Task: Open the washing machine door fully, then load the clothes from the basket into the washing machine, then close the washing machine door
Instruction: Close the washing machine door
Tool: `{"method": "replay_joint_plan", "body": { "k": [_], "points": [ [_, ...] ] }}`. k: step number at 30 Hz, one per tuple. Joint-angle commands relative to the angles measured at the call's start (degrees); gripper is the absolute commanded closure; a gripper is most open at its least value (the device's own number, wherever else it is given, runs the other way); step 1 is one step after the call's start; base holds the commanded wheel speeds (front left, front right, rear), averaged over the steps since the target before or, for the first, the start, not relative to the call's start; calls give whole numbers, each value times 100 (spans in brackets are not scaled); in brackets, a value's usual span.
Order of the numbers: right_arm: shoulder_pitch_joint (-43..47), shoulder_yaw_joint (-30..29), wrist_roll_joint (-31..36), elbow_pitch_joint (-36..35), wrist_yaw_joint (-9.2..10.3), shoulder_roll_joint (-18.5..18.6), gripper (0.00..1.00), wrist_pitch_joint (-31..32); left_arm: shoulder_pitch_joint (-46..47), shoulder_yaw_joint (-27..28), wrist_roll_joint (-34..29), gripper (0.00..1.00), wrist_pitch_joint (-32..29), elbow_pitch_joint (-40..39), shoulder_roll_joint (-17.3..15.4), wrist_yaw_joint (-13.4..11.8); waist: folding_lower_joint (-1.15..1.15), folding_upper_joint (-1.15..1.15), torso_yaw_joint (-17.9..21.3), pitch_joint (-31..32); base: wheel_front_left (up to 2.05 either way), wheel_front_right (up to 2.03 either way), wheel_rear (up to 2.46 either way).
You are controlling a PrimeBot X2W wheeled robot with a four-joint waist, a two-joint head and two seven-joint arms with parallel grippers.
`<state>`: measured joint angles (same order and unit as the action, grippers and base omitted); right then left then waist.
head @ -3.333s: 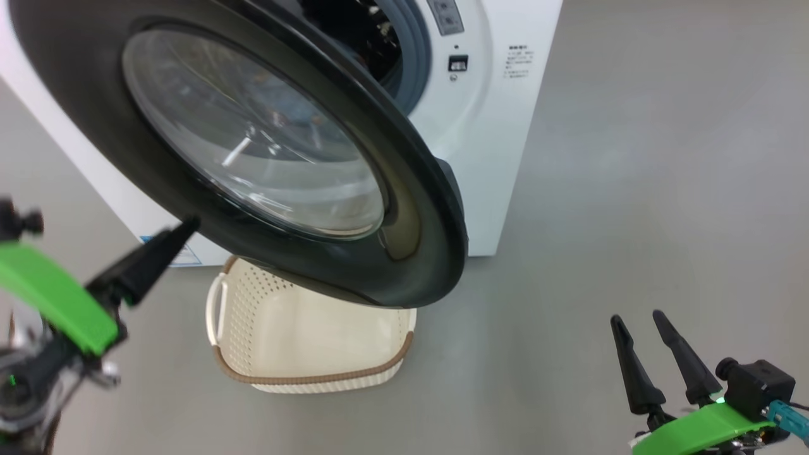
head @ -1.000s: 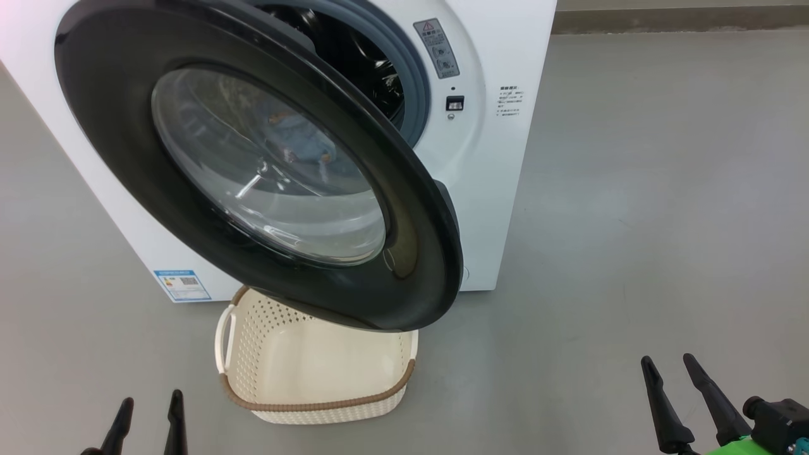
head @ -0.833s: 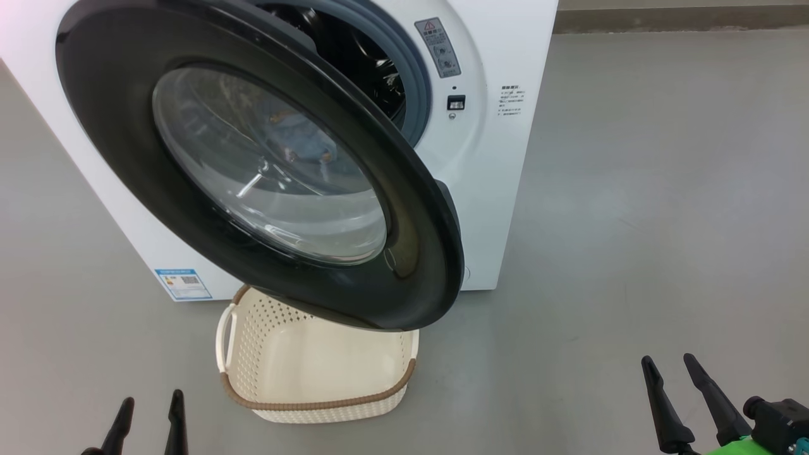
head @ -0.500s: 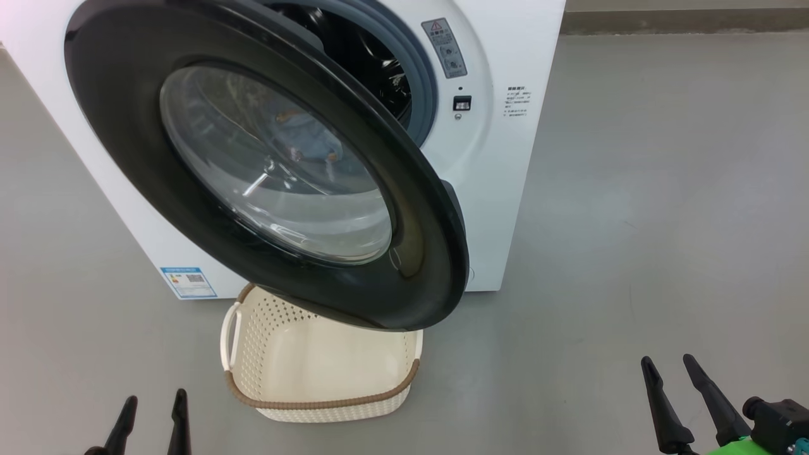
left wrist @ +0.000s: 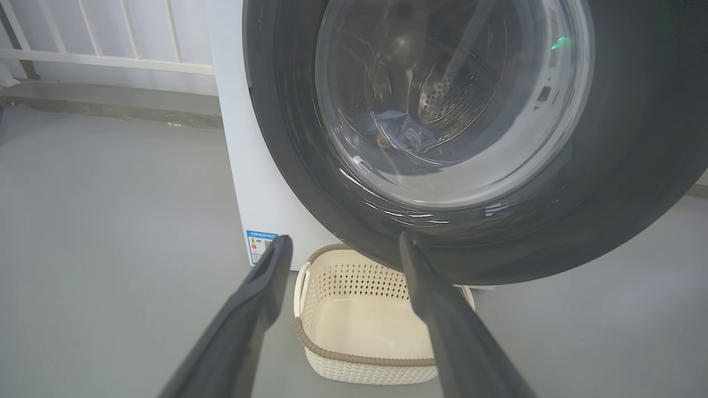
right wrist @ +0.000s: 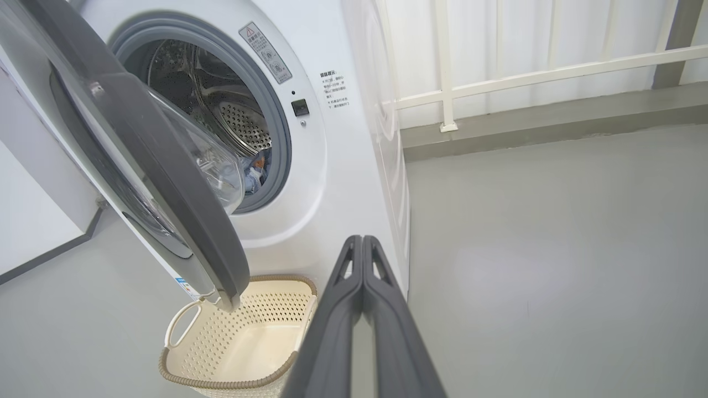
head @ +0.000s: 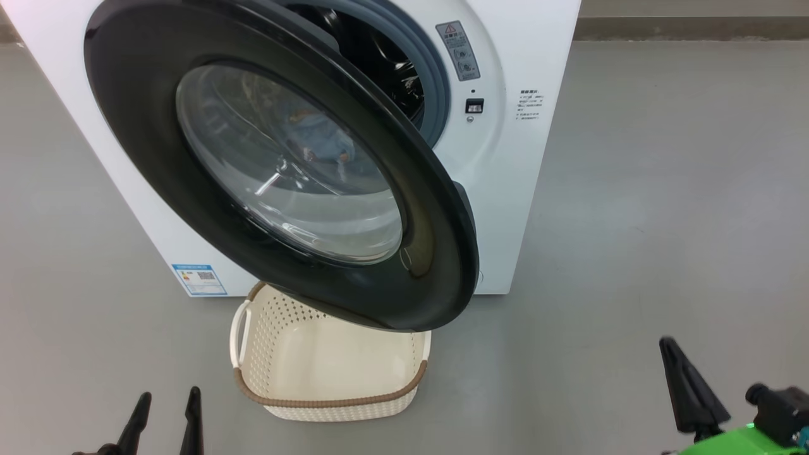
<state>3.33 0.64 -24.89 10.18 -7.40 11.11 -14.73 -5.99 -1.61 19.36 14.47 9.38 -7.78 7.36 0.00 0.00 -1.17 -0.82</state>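
Though apart — basket near left gripper

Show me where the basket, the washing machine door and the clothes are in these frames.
the basket (head: 328, 402), head view, on the front brown rim.
the washing machine door (head: 291, 170), head view, on the middle of its glass window.
the clothes (right wrist: 258, 166), right wrist view, on the blue patterned fabric.

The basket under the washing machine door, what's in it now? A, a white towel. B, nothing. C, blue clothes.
B: the basket has a bare cream floor; the clothes lie inside the washing machine.
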Motion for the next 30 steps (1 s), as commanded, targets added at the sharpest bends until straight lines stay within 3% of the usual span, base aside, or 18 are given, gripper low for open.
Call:
{"method": "replay_joint_plan", "body": {
  "k": [1,8,18,23,30],
  "points": [
    [-386,104,-46,-357,-9,58,100,-27,124,162,-49,0,52,-212,-90,13,0,0,-30,-1,0,0,0],
    [-1033,401,-189,-1212,-9,68,100,-27,195,35,-20,0,52,-337,-107,13,0,0,-151,-30,0,0,0],
    [-1813,1539,-349,-2133,-9,122,100,-27,293,-103,-36,0,52,-550,-38,13,0,0,-406,-43,0,0,0],
    [-2067,2290,-405,-2140,-9,57,100,-27,312,-135,-37,0,52,-604,-6,13,0,0,-554,-99,0,0,0],
    [-2183,3265,-511,-1399,-9,34,100,-27,426,-160,-13,0,52,-584,75,13,0,0,-764,-293,0,0,0]
  ]
}}
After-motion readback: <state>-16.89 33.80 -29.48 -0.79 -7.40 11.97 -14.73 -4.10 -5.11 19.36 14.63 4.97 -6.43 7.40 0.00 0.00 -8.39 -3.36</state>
